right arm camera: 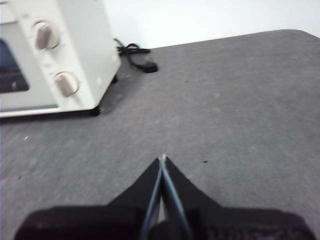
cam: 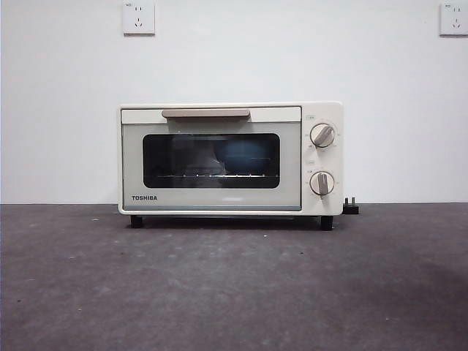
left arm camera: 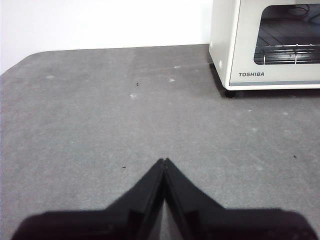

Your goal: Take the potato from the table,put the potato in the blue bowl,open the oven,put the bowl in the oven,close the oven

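**Oven shut, bowl inside, both arms resting**

We see the cream-white Toshiba toaster oven (cam: 230, 159) standing on the dark grey, matte, faintly speckled surface (cam: 234, 285), against the white wall. Its dark glass door is closed, the beige bar handle (cam: 205, 113) level along the top edge, and two round knobs (cam: 322, 135) sit one above the other on its right side. Through the glass we make out the deep round matte blue bowl (cam: 245, 157) on the wire rack (cam: 212, 175), toward the right of the cavity. We cannot see the potato; the bowl's inside is hidden from us.

Our left gripper (left arm camera: 164, 160) hangs over bare surface, well apart from the oven, jaws pressed together. Our right gripper (right arm camera: 163, 157) does likewise on the knob side, jaws together. A black plug and cord (right arm camera: 137, 57) lie behind the oven's right corner.
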Tool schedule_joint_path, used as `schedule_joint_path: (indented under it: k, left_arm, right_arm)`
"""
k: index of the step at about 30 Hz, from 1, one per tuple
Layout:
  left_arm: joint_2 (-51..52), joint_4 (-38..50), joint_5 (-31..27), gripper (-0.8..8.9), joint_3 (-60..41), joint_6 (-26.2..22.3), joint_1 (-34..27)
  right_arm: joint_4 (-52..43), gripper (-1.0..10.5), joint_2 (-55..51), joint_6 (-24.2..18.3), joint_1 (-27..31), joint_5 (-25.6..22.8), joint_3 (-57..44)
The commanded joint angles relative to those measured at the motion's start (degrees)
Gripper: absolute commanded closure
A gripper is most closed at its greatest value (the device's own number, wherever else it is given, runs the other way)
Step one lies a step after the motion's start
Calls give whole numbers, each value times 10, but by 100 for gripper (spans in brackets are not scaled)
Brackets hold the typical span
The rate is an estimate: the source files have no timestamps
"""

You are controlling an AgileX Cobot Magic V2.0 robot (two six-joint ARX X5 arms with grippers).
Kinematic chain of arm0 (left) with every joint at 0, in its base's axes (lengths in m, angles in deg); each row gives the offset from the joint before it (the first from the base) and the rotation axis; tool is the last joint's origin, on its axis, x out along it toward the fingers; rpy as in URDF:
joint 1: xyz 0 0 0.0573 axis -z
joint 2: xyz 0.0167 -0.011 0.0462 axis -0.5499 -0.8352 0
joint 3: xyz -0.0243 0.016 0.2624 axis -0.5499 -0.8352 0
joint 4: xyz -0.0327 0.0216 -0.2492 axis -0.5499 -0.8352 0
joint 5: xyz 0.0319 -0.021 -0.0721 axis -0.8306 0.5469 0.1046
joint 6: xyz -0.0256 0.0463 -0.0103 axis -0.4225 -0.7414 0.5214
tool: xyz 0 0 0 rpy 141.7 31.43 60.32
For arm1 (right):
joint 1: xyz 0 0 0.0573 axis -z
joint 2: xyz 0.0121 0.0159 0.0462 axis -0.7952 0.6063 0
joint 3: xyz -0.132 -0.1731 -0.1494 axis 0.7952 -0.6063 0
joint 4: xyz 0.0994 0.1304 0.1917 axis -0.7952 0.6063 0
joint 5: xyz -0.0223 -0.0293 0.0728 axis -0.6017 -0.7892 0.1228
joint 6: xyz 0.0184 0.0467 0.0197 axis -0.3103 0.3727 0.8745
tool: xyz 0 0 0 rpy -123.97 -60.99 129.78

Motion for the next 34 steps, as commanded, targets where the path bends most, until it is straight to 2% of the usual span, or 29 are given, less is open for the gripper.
schedule_joint_path:
  k: [1,6,34]
  left_arm:
    - [-1,4,3,817,-6,6,0]
    - [-1,4,3,817,-6,6,0]
    - [-6,4,3,817,-6,6,0]
  right_arm:
    - [3,946,-2,-36,2,5,-3]
    - [3,946,-2,-68,2,4,-3]
    - [2,946,-1,-64,3,2,-3]
